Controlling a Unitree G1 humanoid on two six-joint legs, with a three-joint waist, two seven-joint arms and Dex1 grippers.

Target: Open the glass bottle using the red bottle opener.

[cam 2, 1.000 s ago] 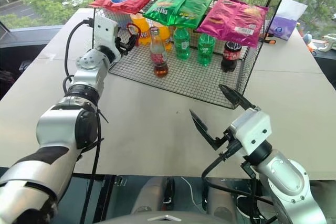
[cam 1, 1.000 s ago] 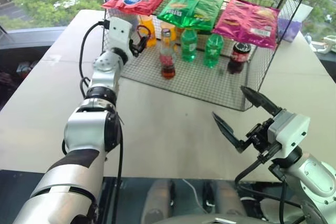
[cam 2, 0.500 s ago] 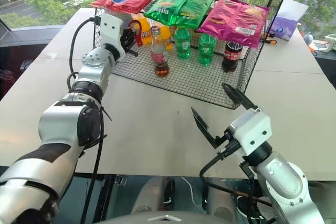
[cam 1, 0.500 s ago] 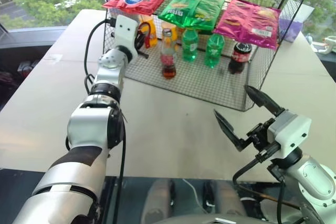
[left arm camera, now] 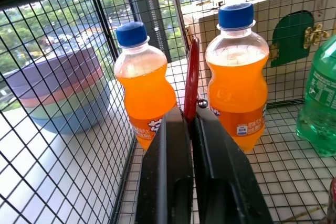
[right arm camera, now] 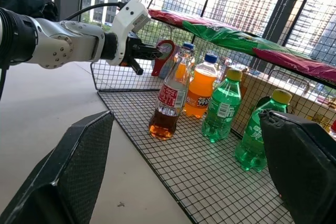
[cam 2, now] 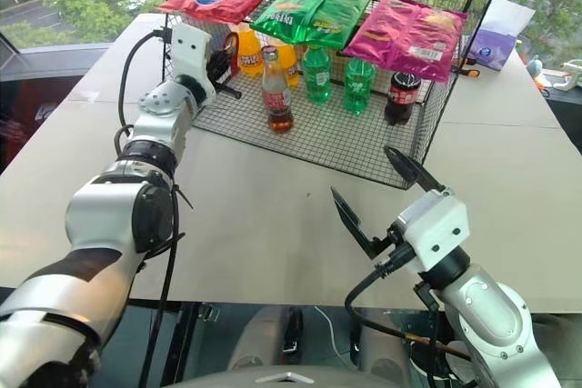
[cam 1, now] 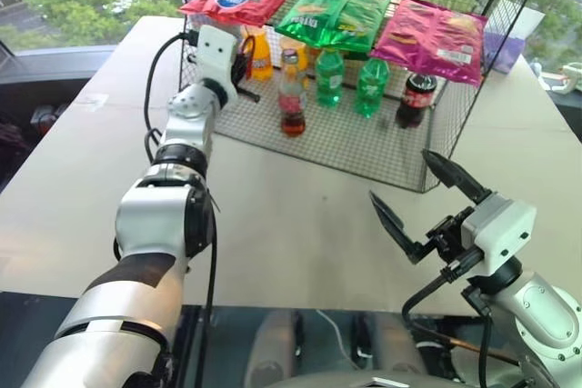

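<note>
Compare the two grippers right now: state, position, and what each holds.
The left gripper is shut on the red bottle opener, reaching into the wire rack; the right gripper is open and holds nothing, hanging over the table in front of the rack. Both have two black fingers.

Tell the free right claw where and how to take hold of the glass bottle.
Grip the glass bottle around its labelled body, below the narrow neck, coming from the rack's open front. It stands upright ahead of the other bottles, and this likely leaves the cap free for the red bottle opener in the left claw. The right claw is open.
</note>
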